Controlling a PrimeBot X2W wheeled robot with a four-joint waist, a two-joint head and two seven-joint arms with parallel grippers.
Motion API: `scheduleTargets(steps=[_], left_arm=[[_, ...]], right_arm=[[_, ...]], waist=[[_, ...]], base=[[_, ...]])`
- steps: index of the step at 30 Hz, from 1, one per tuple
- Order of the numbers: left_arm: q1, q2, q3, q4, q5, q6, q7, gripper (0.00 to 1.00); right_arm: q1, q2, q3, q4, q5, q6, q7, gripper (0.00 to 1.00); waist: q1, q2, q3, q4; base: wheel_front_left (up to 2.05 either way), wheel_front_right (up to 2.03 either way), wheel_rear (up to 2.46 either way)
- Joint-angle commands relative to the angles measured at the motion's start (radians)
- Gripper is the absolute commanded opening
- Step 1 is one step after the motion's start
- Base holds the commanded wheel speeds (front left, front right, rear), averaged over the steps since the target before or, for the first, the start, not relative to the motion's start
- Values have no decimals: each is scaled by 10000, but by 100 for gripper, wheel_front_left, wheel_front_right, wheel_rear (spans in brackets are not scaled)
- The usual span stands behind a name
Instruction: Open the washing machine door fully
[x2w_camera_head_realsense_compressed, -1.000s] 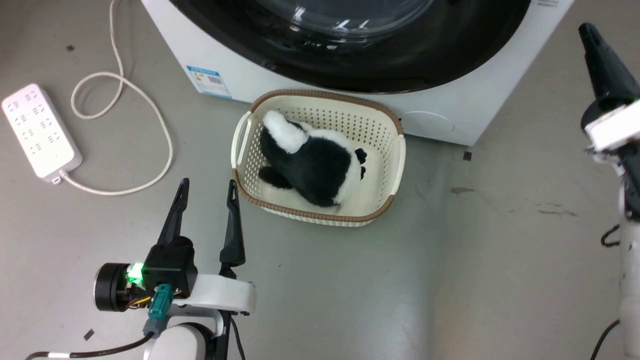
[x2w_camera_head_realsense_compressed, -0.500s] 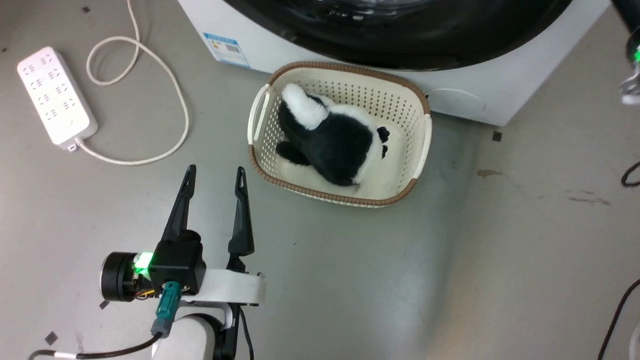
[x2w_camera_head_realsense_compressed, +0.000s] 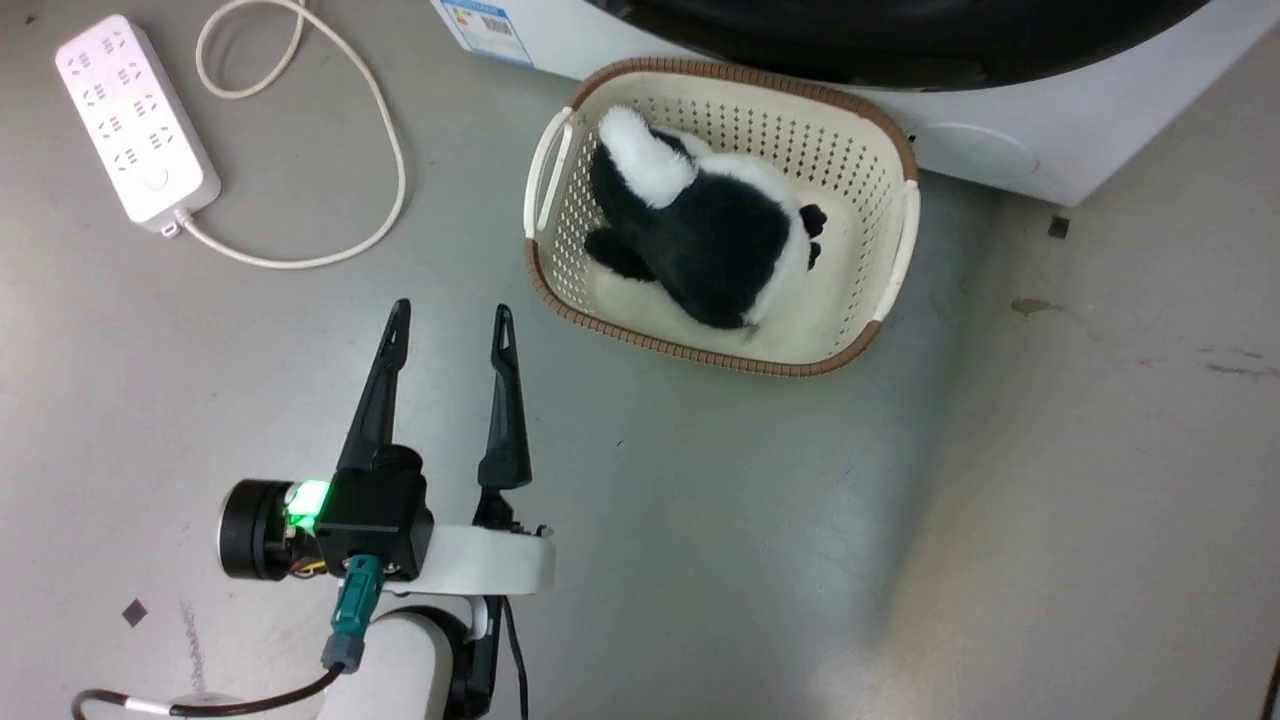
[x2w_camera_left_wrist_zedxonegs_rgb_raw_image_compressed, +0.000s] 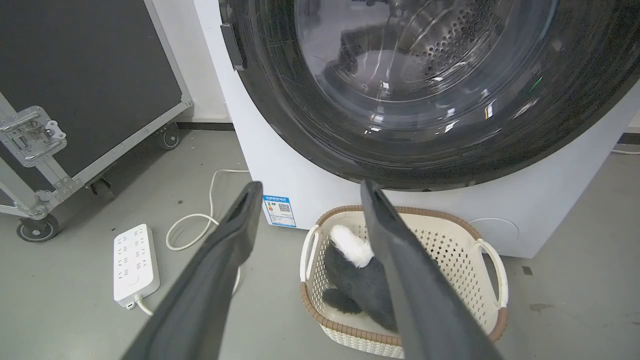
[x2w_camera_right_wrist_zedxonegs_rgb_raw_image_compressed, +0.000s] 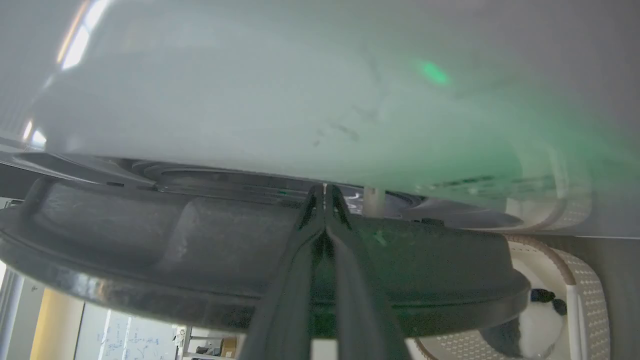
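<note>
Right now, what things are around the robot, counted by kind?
Washing machine: 1
Cream laundry basket: 1
Black-and-white plush toy: 1
White power strip: 1
Wheeled black flight case: 1
Total: 5

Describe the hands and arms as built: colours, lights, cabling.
Left hand: two long tapered black fingers on a black block with a green LED, black cylinder beside it, teal connector with dark cable, white forearm shell. Right hand: same dark tapered fingers.

Glossy black washing machine door (x2w_camera_left_wrist_zedxonegs_rgb_raw_image_compressed: 280, 115), clear glass bowl at centre, narrow gap behind rim. White washing machine (x2w_camera_left_wrist_zedxonegs_rgb_raw_image_compressed: 525, 210) on floor (x2w_camera_left_wrist_zedxonegs_rgb_raw_image_compressed: 75, 330), blue label (x2w_camera_left_wrist_zedxonegs_rgb_raw_image_compressed: 279, 211) low.
</note>
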Motion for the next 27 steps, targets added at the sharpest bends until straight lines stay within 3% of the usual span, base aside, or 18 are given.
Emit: scheduleTargets(steps=[1,2,11,17,27], left_arm=[[-178,10,-67,-39,-62,68,-88,100],[-287,10,-146,-5,-69,155,-172,100],[-377,10,-269,74,-117,325,-338,100],[-202,9,-184,225,-142,243,-354,100],[455,30,-11,475,-99,27,-354,100]], right_arm=[[-309,-25,-46,173,213,11,142,0],[-804,2,-197,599,483,10,726,0],[-453,151,-311,832,895,10,2010,0],[1112,636,-531,110,1049,10,2381,0],[3886,2138,-364,-1579,1220,10,3338,0]], waist=[[-1,0,52,35],[-1,0,191,100],[-1,0,-60,157],[-1,0,-879,11],[-1,0,-2229,-298]], base=[[0,0,0],[0,0,0],[0,0,0],[0,0,0],[0,0,0]])
